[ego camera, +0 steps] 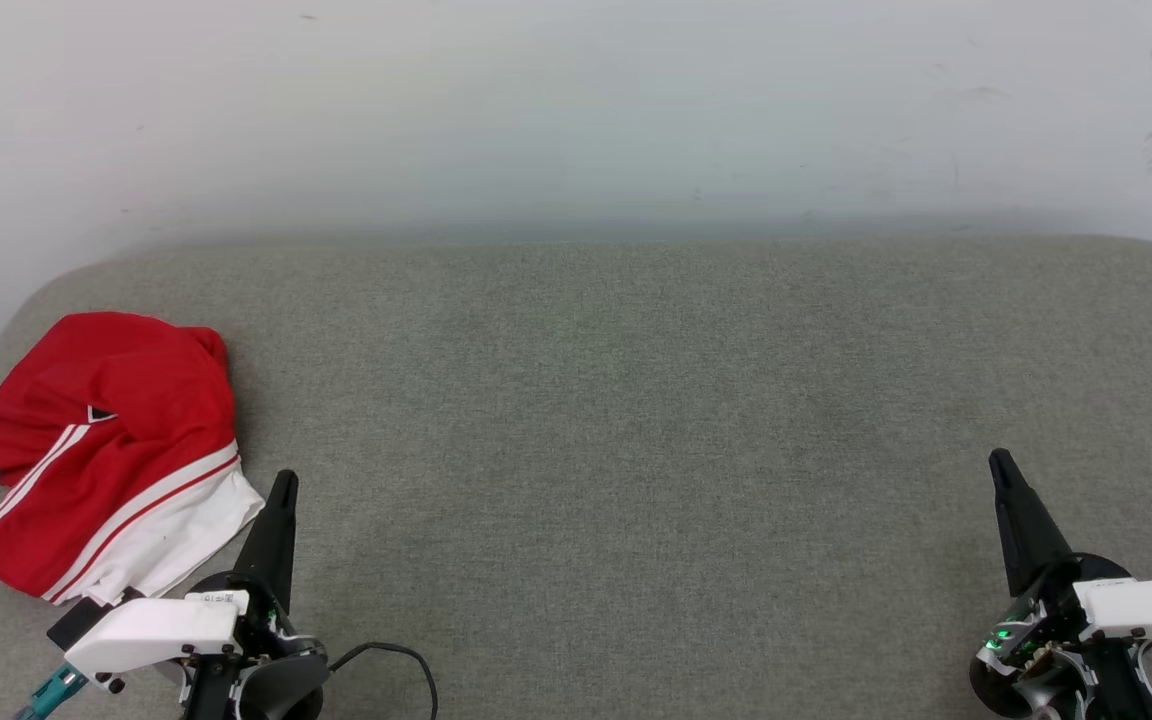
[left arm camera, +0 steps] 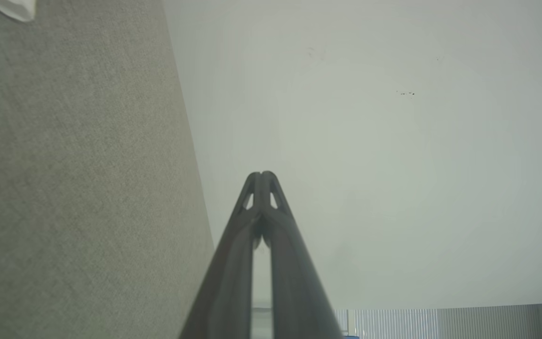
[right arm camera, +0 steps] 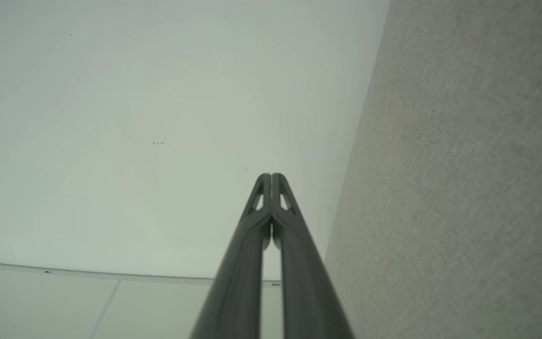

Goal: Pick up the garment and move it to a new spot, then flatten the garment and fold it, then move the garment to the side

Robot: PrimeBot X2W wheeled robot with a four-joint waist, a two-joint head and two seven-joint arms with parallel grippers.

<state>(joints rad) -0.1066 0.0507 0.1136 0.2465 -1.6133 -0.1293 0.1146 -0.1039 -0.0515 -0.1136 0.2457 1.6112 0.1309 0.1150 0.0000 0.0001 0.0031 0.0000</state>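
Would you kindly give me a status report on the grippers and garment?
Left gripper shut, empty, beside red T-shirt. Right gripper shut, empty. T-shirt bunched at table's left edge. Nothing in the way.

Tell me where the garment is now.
In the head view, the garment lies crumpled at the far left edge of the grey surface, just left of the left gripper.

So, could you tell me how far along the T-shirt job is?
Nothing looks done: the red T-shirt lies bunched, not flat, at the grey table's left end. Nothing is in hand; the left fingers and right fingers rest shut and empty. Picking up, flattening, folding and setting aside all remain.
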